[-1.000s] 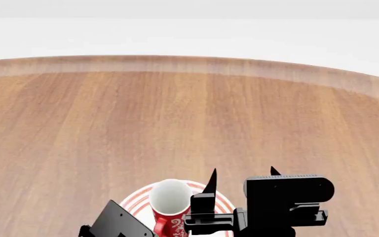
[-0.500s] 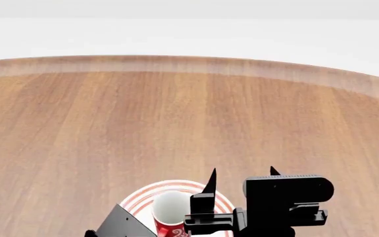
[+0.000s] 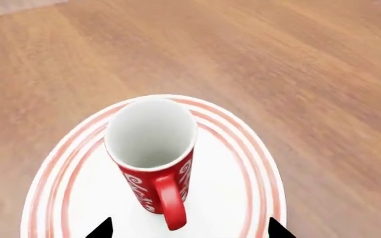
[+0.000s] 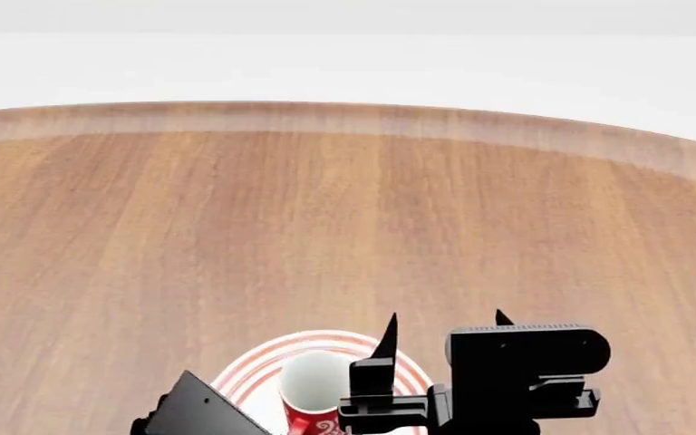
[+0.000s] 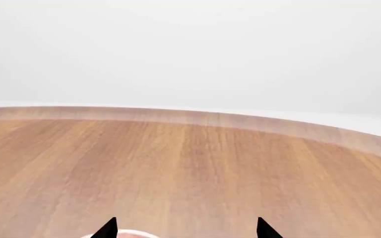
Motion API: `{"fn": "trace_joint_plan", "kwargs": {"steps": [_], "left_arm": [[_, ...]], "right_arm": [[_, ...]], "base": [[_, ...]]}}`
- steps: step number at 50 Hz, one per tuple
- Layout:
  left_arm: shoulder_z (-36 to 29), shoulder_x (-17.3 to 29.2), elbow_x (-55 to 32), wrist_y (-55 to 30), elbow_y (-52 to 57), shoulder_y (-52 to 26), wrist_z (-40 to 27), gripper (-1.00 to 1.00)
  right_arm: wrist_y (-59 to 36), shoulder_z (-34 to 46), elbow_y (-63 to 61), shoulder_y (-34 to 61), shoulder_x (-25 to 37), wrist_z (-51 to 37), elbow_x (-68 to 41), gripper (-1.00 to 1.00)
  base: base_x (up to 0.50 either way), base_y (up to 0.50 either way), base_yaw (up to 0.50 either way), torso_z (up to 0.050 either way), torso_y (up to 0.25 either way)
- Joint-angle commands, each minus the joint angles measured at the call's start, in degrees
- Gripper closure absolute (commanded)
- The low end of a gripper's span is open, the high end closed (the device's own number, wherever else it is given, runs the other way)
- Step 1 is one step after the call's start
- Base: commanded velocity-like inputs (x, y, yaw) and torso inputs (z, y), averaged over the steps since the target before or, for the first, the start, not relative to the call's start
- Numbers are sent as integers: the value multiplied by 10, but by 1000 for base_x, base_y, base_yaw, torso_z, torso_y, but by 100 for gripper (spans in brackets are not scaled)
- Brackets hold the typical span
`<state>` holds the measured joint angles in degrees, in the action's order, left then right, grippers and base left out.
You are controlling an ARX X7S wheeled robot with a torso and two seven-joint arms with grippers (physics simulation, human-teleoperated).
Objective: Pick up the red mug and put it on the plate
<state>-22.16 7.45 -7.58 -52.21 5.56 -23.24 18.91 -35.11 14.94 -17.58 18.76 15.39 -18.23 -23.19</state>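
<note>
The red mug (image 3: 152, 148) with the white pattern stands upright on the red-ringed white plate (image 3: 243, 148), its handle turned toward my left gripper (image 3: 188, 229). That gripper is open, with its two tips wide apart near the plate's edge and clear of the mug. In the head view the mug (image 4: 315, 391) and plate (image 4: 323, 343) sit at the bottom centre, with my left arm (image 4: 197, 412) beside them. My right gripper (image 4: 445, 324) is open and empty, hovering just right of the plate. In the right wrist view that gripper (image 5: 186, 229) shows only the plate's rim (image 5: 129, 234).
The round wooden table (image 4: 348, 208) stretches away ahead, with its far edge (image 4: 348, 113) against a white background. No other objects show on it in these views.
The mug has come down onto the plate and stands free. My left arm has drawn back to the left, away from it. The right arm has barely moved.
</note>
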Motion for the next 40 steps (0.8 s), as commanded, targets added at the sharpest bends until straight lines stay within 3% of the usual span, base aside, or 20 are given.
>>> {"fn": "trace_joint_plan", "kwargs": {"steps": [1, 6, 8, 14, 19, 20, 40], "left_arm": [[37, 25, -22, -103, 194, 45, -27, -100], [58, 30, -37, -108, 241, 54, -21, -100], [110, 14, -33, -45, 253, 65, -44, -100], [166, -9, -49, 24, 262, 82, -56, -100], [159, -18, 48, 162, 205, 90, -150, -100], [166, -20, 23, 153, 198, 87, -131, -100], [164, -18, 46, 200, 181, 86, -195, -100]], "right_arm": [[0, 2, 2, 2, 1, -3, -1, -100], [-1, 3, 2, 3, 1, -4, -2, -100], [2, 4, 0, 4, 1, -4, -1, -100], [6, 4, 1, 4, 3, -4, -1, -100], [20, 7, -1, 1, 5, -2, 3, -100], [23, 7, 0, 0, 5, -2, 4, -100], [34, 9, -3, -3, 8, -6, 3, -100]], "base": [[0, 0, 0, 0, 0], [0, 0, 0, 0, 0], [0, 0, 0, 0, 0], [0, 0, 0, 0, 0], [0, 0, 0, 0, 0], [0, 0, 0, 0, 0], [0, 0, 0, 0, 0]]}}
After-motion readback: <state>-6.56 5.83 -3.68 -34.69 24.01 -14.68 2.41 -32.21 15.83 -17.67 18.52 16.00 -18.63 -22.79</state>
